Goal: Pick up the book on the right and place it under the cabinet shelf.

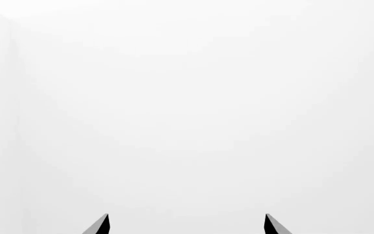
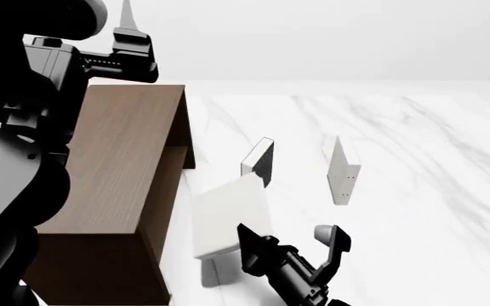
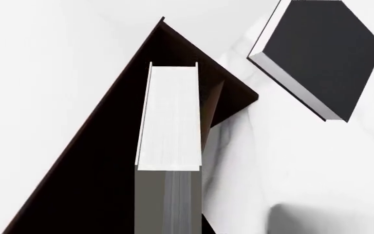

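Book in pale off-white, seen from my head camera tilted on edge just beside the open side of the dark wood cabinet shelf, its shadow on the white marble table below. The right gripper sits at the book's lower corner with its fingers closed on it. The book is held between the two fingers. From the right wrist camera I look along the book's white page edges, with the cabinet's dark interior behind them. Farther back on the table a black book with white page edges stands upright, and a second pale book stands apart to its right, tiny dots near its lower edge. My left gripper is raised above the cabinet, its two tips parted with only blank white wall between them.
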You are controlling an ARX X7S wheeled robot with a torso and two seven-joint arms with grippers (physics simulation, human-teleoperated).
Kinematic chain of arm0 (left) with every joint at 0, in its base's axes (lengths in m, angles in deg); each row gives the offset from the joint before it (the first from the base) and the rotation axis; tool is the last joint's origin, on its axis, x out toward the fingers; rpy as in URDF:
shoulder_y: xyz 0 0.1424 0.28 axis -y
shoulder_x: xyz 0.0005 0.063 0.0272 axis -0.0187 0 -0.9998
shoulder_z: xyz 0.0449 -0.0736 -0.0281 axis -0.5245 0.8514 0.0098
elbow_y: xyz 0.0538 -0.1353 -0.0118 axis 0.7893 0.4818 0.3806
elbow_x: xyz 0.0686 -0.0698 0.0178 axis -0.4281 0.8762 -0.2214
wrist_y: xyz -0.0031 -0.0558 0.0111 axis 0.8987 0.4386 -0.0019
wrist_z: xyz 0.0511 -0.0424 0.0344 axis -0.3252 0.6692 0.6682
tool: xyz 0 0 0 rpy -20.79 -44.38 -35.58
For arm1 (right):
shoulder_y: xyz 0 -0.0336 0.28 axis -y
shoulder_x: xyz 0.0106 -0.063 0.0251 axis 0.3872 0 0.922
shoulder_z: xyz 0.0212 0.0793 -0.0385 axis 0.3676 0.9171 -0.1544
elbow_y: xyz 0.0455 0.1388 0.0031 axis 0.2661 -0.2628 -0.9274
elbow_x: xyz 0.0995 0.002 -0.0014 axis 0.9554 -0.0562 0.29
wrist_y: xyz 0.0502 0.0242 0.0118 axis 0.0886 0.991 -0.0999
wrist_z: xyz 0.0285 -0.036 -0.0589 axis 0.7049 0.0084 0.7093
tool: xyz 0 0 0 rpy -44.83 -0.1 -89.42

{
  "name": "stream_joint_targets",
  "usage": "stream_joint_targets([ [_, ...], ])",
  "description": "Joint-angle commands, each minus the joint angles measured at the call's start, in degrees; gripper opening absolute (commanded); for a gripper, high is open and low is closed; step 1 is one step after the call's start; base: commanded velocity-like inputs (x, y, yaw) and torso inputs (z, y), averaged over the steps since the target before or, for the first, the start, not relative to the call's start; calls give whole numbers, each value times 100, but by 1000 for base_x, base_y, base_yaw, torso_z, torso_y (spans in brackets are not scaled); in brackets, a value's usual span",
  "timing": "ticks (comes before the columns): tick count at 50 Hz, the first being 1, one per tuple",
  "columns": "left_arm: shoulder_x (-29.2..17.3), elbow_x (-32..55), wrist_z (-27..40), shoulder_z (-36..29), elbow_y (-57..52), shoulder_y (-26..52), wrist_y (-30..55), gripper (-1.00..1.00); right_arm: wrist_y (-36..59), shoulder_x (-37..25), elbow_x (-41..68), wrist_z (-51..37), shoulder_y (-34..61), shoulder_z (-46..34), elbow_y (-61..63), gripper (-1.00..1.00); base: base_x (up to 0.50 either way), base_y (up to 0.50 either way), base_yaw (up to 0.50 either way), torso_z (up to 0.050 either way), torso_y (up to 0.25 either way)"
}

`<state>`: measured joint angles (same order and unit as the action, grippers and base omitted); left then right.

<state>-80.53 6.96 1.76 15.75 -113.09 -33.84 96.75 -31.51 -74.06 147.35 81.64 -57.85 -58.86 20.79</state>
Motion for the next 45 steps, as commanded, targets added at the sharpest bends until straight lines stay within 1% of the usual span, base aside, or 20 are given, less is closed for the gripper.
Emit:
stream_joint_targets([
  [1, -25, 33, 21, 25, -30, -13, 7, 100, -235, 226, 197, 404, 87, -97, -313, -100, 0, 0, 0, 0, 0],
  [26, -52, 117, 71, 42, -78, 22, 65, 100, -809, 523, 111, 817, 258, -369, -1433, -100, 0, 0, 0, 0, 1],
  [45, -71, 140, 80, 27, -42, 29, 9, 100, -1383, 578, -134, 1014, 436, -799, -2203, -100, 0, 0, 0, 1, 1],
])
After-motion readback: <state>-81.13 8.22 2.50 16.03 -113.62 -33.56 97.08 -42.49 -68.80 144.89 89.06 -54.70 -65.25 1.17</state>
